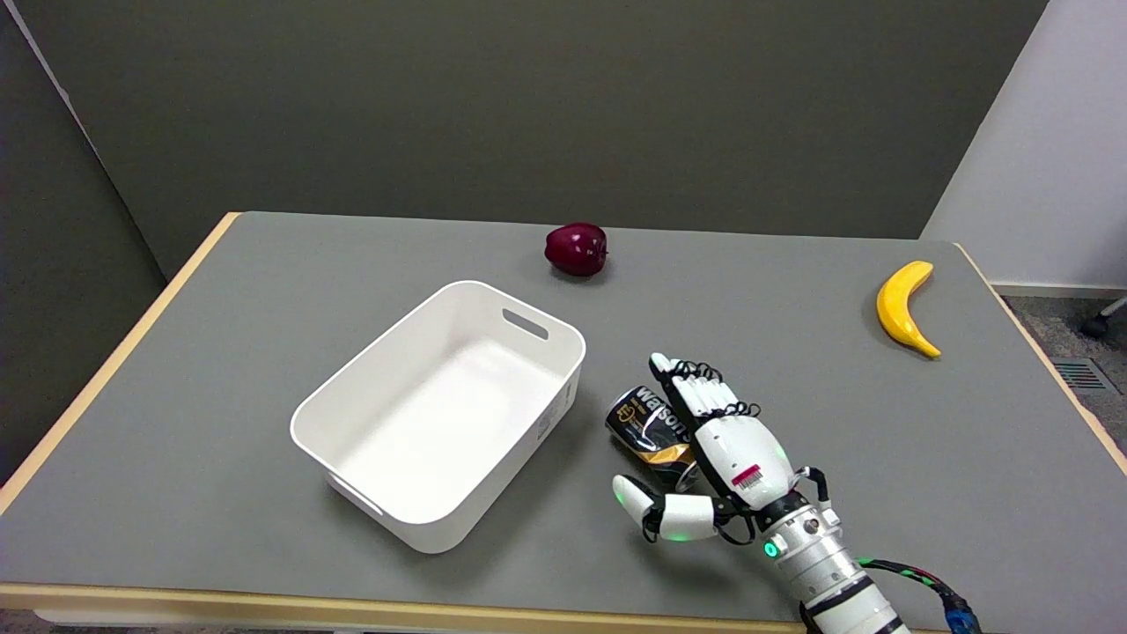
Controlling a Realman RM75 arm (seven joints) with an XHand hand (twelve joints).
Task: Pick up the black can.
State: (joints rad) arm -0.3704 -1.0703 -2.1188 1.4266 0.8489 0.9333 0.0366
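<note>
- While the black can (pixel 650 429) lies on its side on the grey table (pixel 264 291), just right of the white bin (pixel 440 409), the right hand (pixel 718 445) sits beside it.
- Fingers (pixel 700 387) stretch along the can's far side, thumb (pixel 656 511) spread on the near side; whether they actually clamp the can I cannot tell.
- A dark red apple (pixel 576 249) sits further back.
- A banana (pixel 904 308) lies far right.

We have a single head view, set above the near edge of the grey table (pixel 264 291) and looking down and across it toward the dark back wall (pixel 528 97). It stands far enough back that we see nearly the whole tabletop, from near edge to far.
</note>
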